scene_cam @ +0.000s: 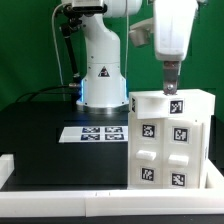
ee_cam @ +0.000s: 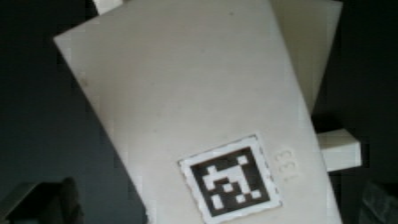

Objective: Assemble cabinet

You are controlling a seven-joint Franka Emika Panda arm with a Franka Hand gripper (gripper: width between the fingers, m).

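Observation:
The white cabinet [scene_cam: 170,140] stands at the front on the exterior view's right, its face covered with several black-and-white tags. My gripper [scene_cam: 172,88] hangs straight down over the cabinet's top edge, its tips at or just above a tag there. In the wrist view a white cabinet panel [ee_cam: 178,90] with one tag [ee_cam: 231,181] fills the picture, tilted across it. My gripper [ee_cam: 217,215] sits over that panel. Its dark fingers [ee_cam: 48,203] show only at the picture's lower corners, wide apart, with nothing held between them.
The marker board [scene_cam: 95,132] lies flat on the black table behind the cabinet, to the exterior view's left. The arm's white base [scene_cam: 100,70] stands behind it. A white ledge [scene_cam: 60,200] runs along the table's front edge.

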